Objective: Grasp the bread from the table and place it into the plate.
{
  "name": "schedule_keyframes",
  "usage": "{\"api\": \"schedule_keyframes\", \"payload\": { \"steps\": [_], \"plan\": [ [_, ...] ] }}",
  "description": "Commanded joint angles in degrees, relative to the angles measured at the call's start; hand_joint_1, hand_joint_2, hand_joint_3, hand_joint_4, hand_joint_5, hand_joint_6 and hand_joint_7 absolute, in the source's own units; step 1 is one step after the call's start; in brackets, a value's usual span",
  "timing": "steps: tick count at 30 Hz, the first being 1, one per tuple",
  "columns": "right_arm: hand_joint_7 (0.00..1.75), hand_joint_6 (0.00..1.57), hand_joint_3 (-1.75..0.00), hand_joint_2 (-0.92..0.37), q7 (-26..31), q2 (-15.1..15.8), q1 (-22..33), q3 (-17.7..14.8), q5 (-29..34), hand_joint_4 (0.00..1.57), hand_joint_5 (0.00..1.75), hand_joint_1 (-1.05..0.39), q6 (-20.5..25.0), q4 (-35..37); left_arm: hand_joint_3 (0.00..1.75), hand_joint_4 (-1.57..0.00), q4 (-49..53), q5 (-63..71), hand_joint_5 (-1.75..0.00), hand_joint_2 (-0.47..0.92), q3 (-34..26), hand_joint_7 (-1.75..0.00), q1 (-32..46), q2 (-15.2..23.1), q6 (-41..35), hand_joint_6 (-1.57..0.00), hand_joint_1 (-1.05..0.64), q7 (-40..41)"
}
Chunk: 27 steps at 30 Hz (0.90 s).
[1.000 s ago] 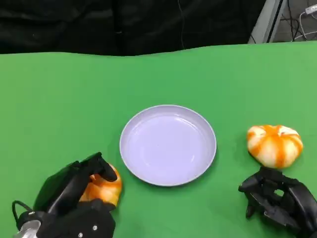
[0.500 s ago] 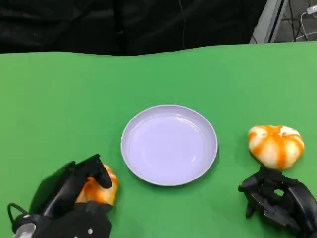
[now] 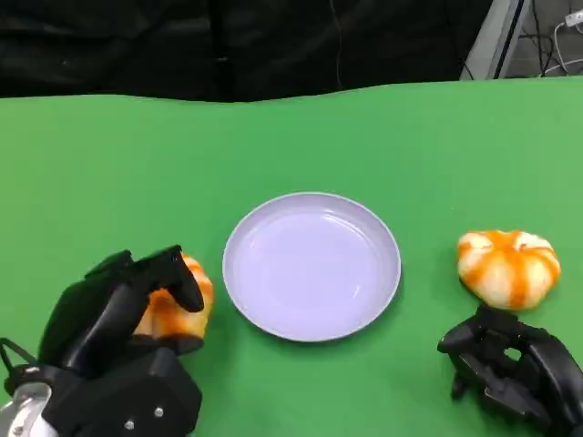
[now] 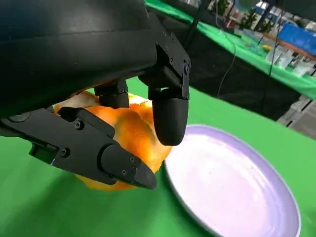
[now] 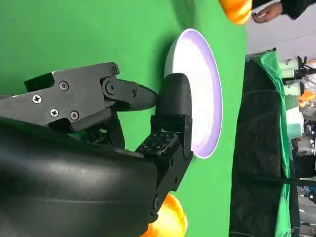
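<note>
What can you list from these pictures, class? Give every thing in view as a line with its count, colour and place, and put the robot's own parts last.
Bread: two, orange and white. One left of the plate, gripped by the left hand; the other on the table right of the plate, just beyond the right hand.
Plate: one, pale lilac, mid-table, nothing in it.
Table: one, green cover.
Backdrop: one, black, behind the table's far edge.
Left hand: one, black, lower left, fingers wrapped over the bread.
Right hand: one, black, lower right, holding nothing, fingers closed.
</note>
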<state>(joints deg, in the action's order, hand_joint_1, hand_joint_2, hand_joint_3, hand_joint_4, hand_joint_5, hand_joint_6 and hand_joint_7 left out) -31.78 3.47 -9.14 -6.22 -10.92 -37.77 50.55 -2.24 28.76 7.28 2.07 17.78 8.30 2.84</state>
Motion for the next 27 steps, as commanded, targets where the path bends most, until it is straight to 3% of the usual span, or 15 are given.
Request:
{"api": "schedule_keyframes", "payload": {
  "steps": [1,11,27],
  "plan": [
    [1.08,0.75,-0.47,-0.92,-0.2,0.4,-0.2,-0.3,-0.2,0.63,1.75,-0.21,0.2,0.2,0.0,-0.47,-2.4,-0.4,-1.73,0.84,-0.8,-1.54,-0.2,0.7,-0.1,-0.52,-0.02,-0.5],
    [1.08,0.75,-0.48,-0.92,0.0,0.5,-0.1,-0.2,0.1,0.64,1.75,-0.22,-0.1,0.6,0.0,-0.46,-3.9,0.2,-1.73,0.84,-0.2,-1.47,-2.3,-0.2,-0.6,-0.55,-0.04,-1.0],
    [1.1,0.74,-0.47,-0.92,0.8,-0.4,0.4,0.1,0.7,0.63,1.75,-0.23,-0.9,-0.1,0.0,-0.45,9.1,0.6,-1.75,0.85,6.4,-1.6,-14.8,-4.9,3.7,-0.47,-0.04,0.4]
  ]
}}
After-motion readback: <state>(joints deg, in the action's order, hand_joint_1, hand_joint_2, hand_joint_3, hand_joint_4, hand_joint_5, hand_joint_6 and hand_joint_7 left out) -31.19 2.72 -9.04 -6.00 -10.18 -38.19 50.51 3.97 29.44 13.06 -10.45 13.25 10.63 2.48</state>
